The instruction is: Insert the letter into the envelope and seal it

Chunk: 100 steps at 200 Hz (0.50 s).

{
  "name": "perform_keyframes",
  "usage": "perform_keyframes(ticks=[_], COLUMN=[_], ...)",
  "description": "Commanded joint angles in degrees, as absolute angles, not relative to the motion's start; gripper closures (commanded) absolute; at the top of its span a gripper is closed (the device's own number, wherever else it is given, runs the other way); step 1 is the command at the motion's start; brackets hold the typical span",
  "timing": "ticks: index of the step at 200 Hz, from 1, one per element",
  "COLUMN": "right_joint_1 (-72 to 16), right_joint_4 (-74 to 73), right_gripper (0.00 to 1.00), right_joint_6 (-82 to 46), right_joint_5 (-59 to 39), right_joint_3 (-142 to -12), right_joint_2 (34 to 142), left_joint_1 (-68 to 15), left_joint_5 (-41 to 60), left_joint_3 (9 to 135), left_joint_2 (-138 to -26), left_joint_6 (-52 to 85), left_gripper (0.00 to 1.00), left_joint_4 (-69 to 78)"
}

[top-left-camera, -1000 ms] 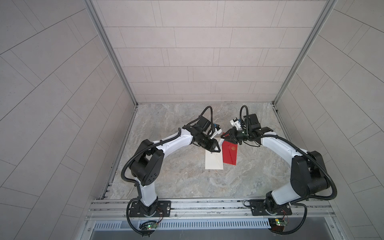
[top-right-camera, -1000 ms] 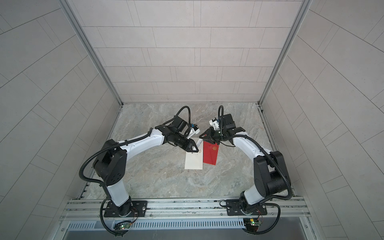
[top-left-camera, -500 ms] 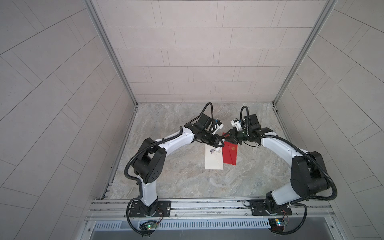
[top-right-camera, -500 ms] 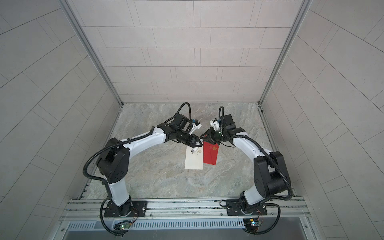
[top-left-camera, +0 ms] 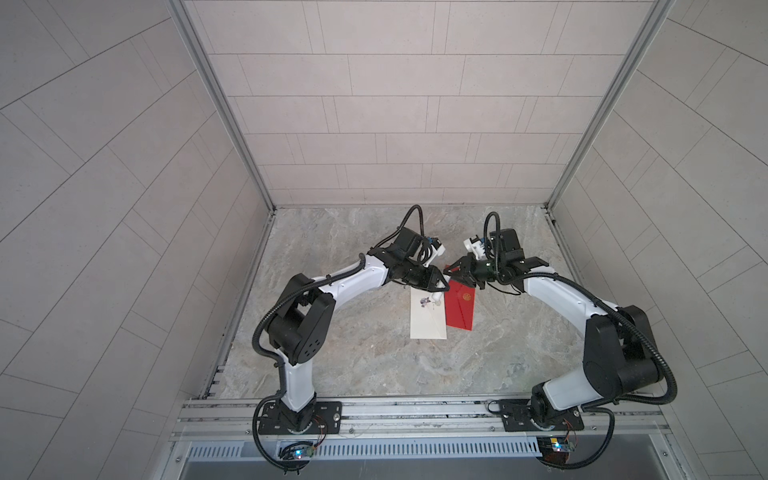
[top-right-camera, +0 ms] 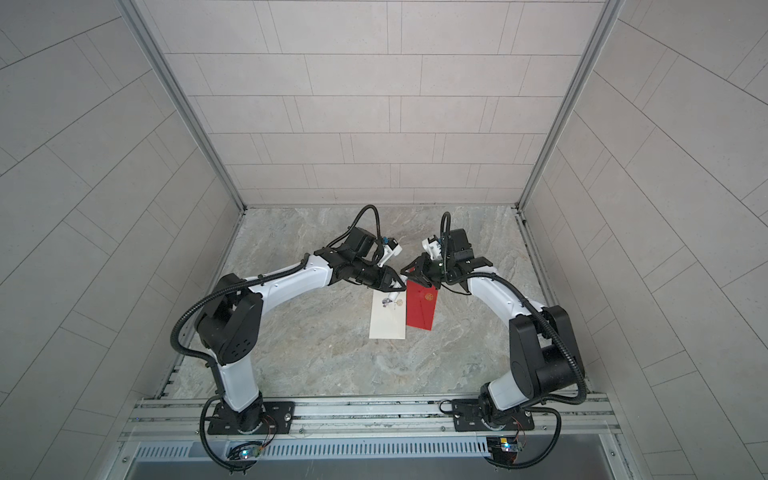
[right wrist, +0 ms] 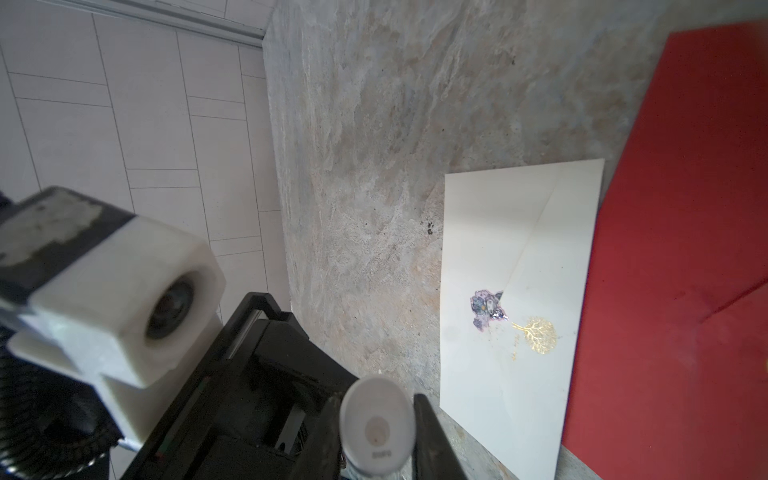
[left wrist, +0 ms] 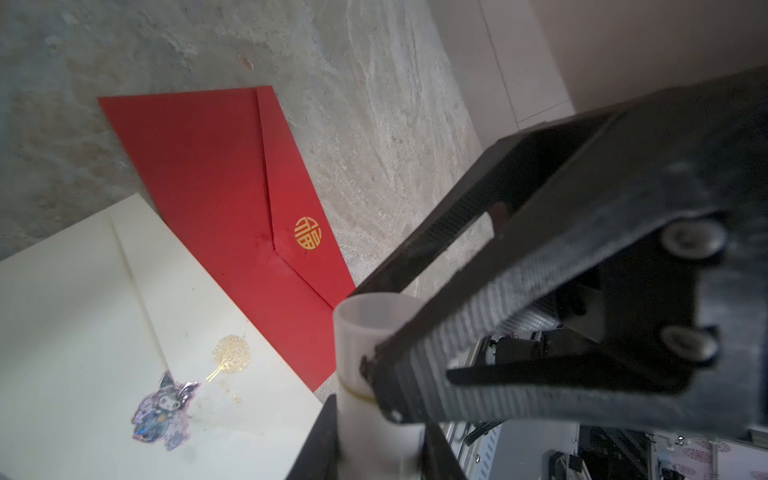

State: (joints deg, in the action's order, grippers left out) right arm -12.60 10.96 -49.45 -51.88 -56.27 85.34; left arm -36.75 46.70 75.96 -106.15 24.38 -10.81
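— So, where do the envelopes lie?
— Flat on the marbled table (top-left-camera: 374,365), near the middle. The cream envelope (top-left-camera: 428,322) carries a sticker (left wrist: 164,409) and a gold tree (left wrist: 230,357). The red envelope (top-left-camera: 460,309) is just beside it on the right arm's side, long edges meeting. Both flaps are folded down.
— And the grippers?
— They face each other above the envelopes' far ends. The left gripper (top-left-camera: 442,286) and the right gripper (top-left-camera: 451,272) each pinch one end of the same white tube (left wrist: 374,332).
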Motion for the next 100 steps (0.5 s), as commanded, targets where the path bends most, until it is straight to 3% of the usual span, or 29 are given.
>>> perform_keyframes(ticks=[1,25,49,85,100], right_joint_1=[-12.48,-12.48,-12.74,-13.27,-13.23], right_joint_4=[-0.57,-10.66,-11.73,-5.75,-0.07], right_gripper=[0.92,0.92,0.91,0.87,0.76], right_joint_6=[-53.81,-56.16,-52.2,-44.52,-40.99], right_joint_5=[-57.31,-60.03,-61.87,-64.73,-63.81], right_joint_3=[-54.4,-52.33,-52.42,-53.9,-55.44], right_joint_2=[81.42,78.05,74.56,72.36,71.92], left_joint_1=[-33.69,-33.08,-32.37,-32.72,-32.44], left_joint_5=[57.84,67.07,72.58,76.77,76.14], left_joint_3=[71.72,67.64,68.35,70.09,70.55], left_joint_2=[-102.57,-101.84,-107.09,-108.18,-108.74], left_joint_6=[38.74,57.53,87.6,89.35,89.48], left_gripper=[1.0,1.0,1.0,1.0,1.0], left_joint_4=[9.73,39.82,76.32,76.57,76.42])
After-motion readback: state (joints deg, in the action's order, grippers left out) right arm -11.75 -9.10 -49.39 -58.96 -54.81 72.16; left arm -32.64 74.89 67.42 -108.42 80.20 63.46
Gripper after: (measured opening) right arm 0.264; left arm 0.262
